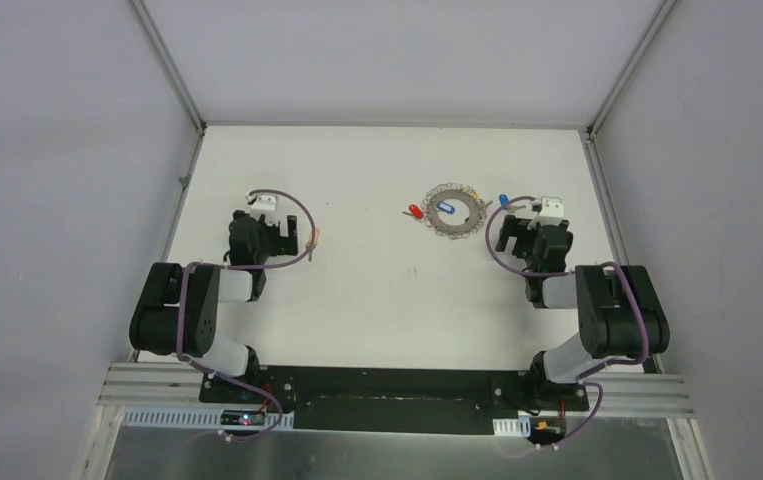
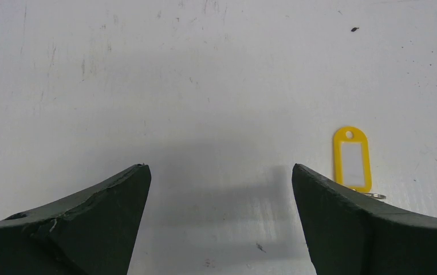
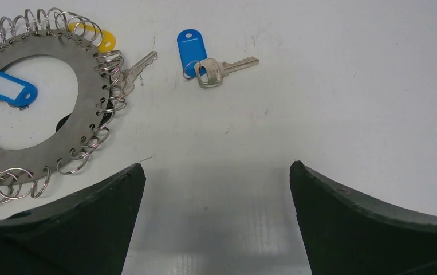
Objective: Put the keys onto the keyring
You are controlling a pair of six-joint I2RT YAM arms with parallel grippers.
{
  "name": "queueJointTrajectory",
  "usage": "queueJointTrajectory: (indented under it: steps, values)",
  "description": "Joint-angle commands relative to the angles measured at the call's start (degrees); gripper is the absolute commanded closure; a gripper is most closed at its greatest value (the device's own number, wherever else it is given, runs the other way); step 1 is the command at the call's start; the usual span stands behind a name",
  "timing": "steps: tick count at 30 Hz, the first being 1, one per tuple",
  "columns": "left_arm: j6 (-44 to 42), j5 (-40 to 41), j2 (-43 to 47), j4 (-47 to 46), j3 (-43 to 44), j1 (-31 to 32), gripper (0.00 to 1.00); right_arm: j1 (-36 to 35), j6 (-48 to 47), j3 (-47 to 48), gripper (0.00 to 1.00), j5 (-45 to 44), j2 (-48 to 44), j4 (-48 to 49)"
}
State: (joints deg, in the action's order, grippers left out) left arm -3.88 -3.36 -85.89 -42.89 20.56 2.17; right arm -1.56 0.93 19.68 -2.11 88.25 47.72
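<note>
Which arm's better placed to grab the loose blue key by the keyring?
Right. The right gripper, open, faces the blue key lying beside the keyring; the left gripper is across the table, with only a yellow tag in view.

I see my left arm [image 1: 182,305] folded at the lower left of the overhead frame and my right arm [image 1: 612,310] folded at the lower right, both forearms reaching up the frame. The left gripper [image 2: 221,172] has its jaws spread wide and holds nothing. The right gripper [image 3: 216,169] is spread just as wide, also holding nothing.
</note>
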Motion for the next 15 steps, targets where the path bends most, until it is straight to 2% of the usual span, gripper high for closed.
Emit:
queueJointTrajectory:
  steps: [1,15]
  values:
    - [-0.5,-0.96,-0.07,-2.73,1.42,-0.16,0.01,0.51,-0.59,1.44,0.0,1.58,-0.32,1.71]
    - [-0.51,-0.95,0.06,-2.87,1.3,-0.2,0.01,0.51,-0.62,1.58,0.0,1.58,-0.7,1.35]
